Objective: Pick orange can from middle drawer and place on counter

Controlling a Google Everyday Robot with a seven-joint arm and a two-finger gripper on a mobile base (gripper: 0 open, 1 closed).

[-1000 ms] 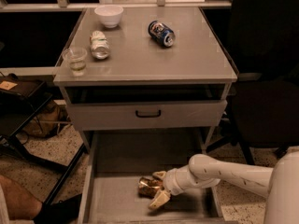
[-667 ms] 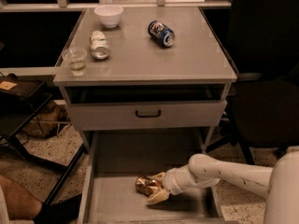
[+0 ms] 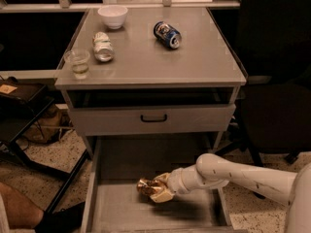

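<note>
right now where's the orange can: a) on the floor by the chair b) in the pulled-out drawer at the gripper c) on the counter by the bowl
B: the orange can sits in the open middle drawer, right at the gripper, not up on the counter.

blue can (image 3: 167,35): white lettering on its side, not legible; lies on the worktop (image 3: 204,62)
silver-white can (image 3: 102,46): greenish marks; nothing readable
orange can (image 3: 146,186): no print can be made out
gripper (image 3: 158,189): in the middle drawer (image 3: 146,215); fingers (image 3: 164,196) clasp the orange can; no marking readable
</note>
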